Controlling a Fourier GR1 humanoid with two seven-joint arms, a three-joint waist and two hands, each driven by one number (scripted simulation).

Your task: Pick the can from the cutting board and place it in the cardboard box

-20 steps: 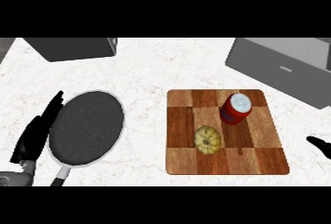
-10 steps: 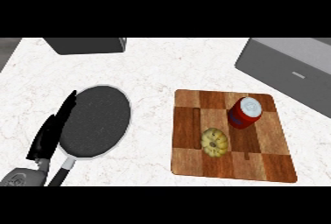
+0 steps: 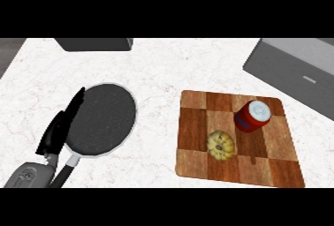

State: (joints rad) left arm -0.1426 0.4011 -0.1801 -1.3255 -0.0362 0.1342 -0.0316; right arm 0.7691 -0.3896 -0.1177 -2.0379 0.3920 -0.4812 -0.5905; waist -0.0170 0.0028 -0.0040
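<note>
sitting on the cutting board (image 3: 195,132), a red can (image 3: 253,116) stands up.
the left hand (image 3: 57,132) (black, fingers straight) lies beside a dark pan (image 3: 101,119); a yellow round thing (image 3: 221,144) is near the can.

Red can (image 3: 253,116) upright on the cutting board (image 3: 195,132); left robot hand (image 3: 57,130), fingers straight, beside the dark pan (image 3: 101,119).

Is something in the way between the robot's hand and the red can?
Yes, for the only hand in view. The left hand shows at the left, open beside the dark frying pan. That pan lies between it and the red can, which stands on the cutting board near a yellow round thing. The right hand is out of view.
</note>
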